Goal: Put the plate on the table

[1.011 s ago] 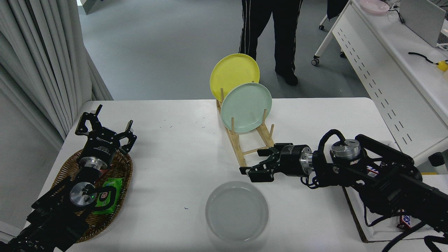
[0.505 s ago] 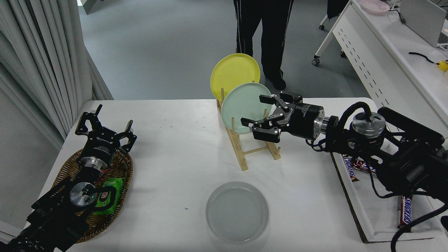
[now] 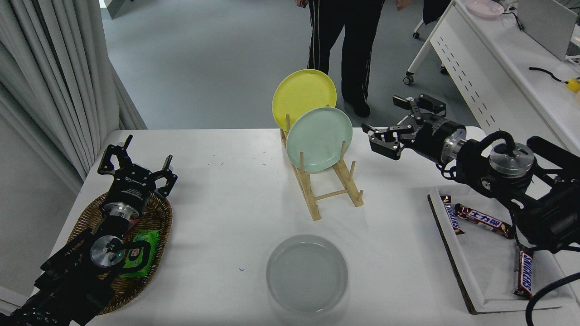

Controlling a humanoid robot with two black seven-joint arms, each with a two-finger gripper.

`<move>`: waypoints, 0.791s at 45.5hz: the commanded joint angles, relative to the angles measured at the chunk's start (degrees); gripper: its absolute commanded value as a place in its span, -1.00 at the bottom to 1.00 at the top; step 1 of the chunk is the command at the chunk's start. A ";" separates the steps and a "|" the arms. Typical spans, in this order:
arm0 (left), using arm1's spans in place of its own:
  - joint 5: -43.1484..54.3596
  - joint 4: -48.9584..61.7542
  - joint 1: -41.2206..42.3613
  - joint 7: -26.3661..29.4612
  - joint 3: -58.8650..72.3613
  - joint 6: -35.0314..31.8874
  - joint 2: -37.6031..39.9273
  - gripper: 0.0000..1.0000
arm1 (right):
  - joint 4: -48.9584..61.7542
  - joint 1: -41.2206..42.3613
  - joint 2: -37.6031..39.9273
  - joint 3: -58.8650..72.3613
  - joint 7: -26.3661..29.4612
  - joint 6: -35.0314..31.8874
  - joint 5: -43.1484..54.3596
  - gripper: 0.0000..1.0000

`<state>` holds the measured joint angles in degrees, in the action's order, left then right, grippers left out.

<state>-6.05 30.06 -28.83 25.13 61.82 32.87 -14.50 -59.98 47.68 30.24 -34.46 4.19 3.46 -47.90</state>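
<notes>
The light grey plate (image 3: 306, 273) lies flat on the white table (image 3: 226, 199) near its front edge, with nothing touching it. My right gripper (image 3: 390, 123) is open and empty, raised above the table's far right part, to the right of the rack and well away from the grey plate. My left gripper (image 3: 136, 162) is open and parked at the left just beyond the basket.
A wooden rack (image 3: 327, 185) holds a mint green plate (image 3: 319, 139) and a yellow plate (image 3: 303, 96) upright. A wicker basket (image 3: 149, 226) holds a green packet (image 3: 139, 253). A white tray (image 3: 480, 280) with chocolate bars (image 3: 484, 220) lies at the right. A person's legs (image 3: 344, 50) stand beyond the table.
My right gripper has risen and drawn back to the right, from near the rack's front to beside the mint plate and then past it. The grey plate has stayed flat where it lies.
</notes>
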 commanded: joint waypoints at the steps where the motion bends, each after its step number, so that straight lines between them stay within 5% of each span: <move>1: -0.01 0.00 0.00 0.00 0.06 0.00 0.00 1.00 | 4.43 -6.98 -2.73 -5.34 -5.68 -0.74 9.91 1.00; 20: -0.01 0.00 0.00 0.00 0.06 0.00 0.00 1.00 | 9.53 -21.75 -13.02 -25.65 -16.31 -14.88 48.06 1.00; 36: -0.01 0.00 0.00 0.00 -0.03 0.00 0.00 1.00 | 10.50 -26.68 -14.77 -26.01 -25.19 -21.30 53.35 1.00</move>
<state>-6.06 30.07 -28.83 25.13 61.85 32.88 -14.50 -50.70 24.59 17.42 -58.59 -14.90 -13.40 -0.03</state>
